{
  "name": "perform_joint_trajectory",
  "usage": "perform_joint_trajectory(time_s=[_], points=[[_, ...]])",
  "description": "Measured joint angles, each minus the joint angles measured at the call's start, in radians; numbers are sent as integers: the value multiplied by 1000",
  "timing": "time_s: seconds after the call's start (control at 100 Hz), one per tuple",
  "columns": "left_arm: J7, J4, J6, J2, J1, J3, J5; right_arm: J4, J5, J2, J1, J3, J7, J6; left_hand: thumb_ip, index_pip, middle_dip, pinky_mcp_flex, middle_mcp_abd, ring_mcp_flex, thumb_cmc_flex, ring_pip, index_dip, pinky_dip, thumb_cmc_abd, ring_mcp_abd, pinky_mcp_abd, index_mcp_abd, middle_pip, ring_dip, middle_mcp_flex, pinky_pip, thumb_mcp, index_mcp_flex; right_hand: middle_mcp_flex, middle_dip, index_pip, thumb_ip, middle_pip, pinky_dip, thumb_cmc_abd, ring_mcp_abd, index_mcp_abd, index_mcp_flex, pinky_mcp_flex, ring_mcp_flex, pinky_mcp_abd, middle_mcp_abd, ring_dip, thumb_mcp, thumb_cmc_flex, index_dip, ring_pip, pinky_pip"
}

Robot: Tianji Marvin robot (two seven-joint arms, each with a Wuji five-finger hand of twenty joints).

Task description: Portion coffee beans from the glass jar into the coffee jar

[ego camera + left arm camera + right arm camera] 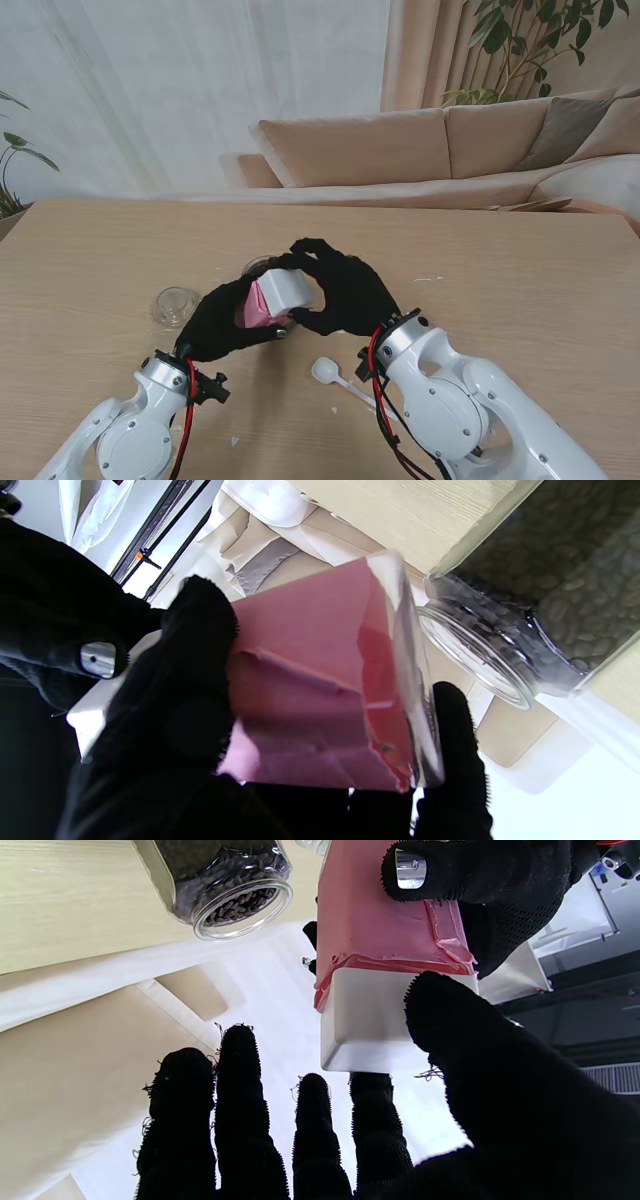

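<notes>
Your left hand (225,318) grips the coffee jar (325,690), a clear jar lined with pink, and holds it tilted off the table (90,260) near the middle. Your right hand (345,290) has its thumb and a fingertip on the jar's white lid (367,1022), with the other fingers (235,1080) spread apart beyond it. The glass jar (227,882), open-mouthed and full of beans, stands on the table just past the two hands, mostly hidden in the stand view. A small empty glass (176,305) sits to the left of your left hand, and a white spoon (332,376) lies between the wrists, nearer to you.
</notes>
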Motion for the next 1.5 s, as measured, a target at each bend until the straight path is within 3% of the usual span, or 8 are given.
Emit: perform_joint_trajectory(time_s=[0.33,0.41,0.49,0.69,0.9,1.07,1.3,1.5], points=[[-21,-6,-3,4,1,-3,-8,24,39,-3,22,-5,-11,-43,0,8,41,11,34,17,0,-3,0,0,0,21,0,37,-18,58,21,7,-1,9,0,12,107,-94,47,0,-130,-12,-88,-6,-4,0,-1,-2,0,169,105,124,1,0],[-23,-8,-3,4,0,-3,-8,31,41,-4,26,-7,-17,-56,0,8,42,19,42,29,0,-3,0,0,0,21,0,53,-20,61,31,20,-1,12,0,12,158,-99,59,0,-153,-15,-227,-2,-8,-1,-2,-14,0,263,212,148,3,0],[-24,-12,-3,4,0,-3,-8,38,42,-5,28,-8,-25,-63,0,8,42,20,42,30,0,-3,0,0,0,21,0,53,-20,61,32,20,-1,13,0,13,176,-97,59,0,-147,-16,-270,35,-17,-1,-8,-24,0,341,290,150,3,0],[-27,-20,-2,5,2,-3,-8,38,38,-6,25,5,-15,-70,0,8,49,21,42,30,0,-3,0,0,0,21,0,53,-20,71,33,21,-1,17,0,-32,96,-91,18,0,-112,-16,-264,0,-54,-39,-11,-39,-12,358,285,-119,-18,-37],[-8,-20,-1,3,0,0,2,-36,13,5,-30,65,65,-69,0,8,51,21,42,31,0,-3,0,0,0,21,0,53,-20,75,34,22,-1,20,0,-72,-23,-58,-146,0,-31,-16,-7,-205,-121,-108,-12,-16,-17,37,46,-190,-90,-108],[47,0,-4,0,-9,12,30,-62,16,7,-65,73,26,-10,0,9,51,22,42,31,0,-3,0,0,0,21,0,53,-20,82,37,23,-1,20,0,20,-107,-50,-63,11,89,-13,234,-182,-137,-115,-3,48,-17,-157,-172,-155,-97,-114],[67,22,-31,-8,-15,20,39,-52,89,-10,-71,57,-30,72,0,11,51,23,42,40,0,-6,1,0,0,21,0,53,-25,85,42,25,-1,21,19,61,-142,-49,48,33,138,1,315,-24,-131,-115,14,133,-17,-222,-221,-101,-75,-93],[63,23,-50,-7,-12,20,39,-27,112,-9,-39,45,21,75,0,16,51,24,42,41,0,-6,1,0,-5,21,-1,53,-25,85,43,25,-2,22,71,62,-142,-49,39,34,138,2,327,33,-119,-113,15,135,-17,-232,-220,-75,-59,-81]])
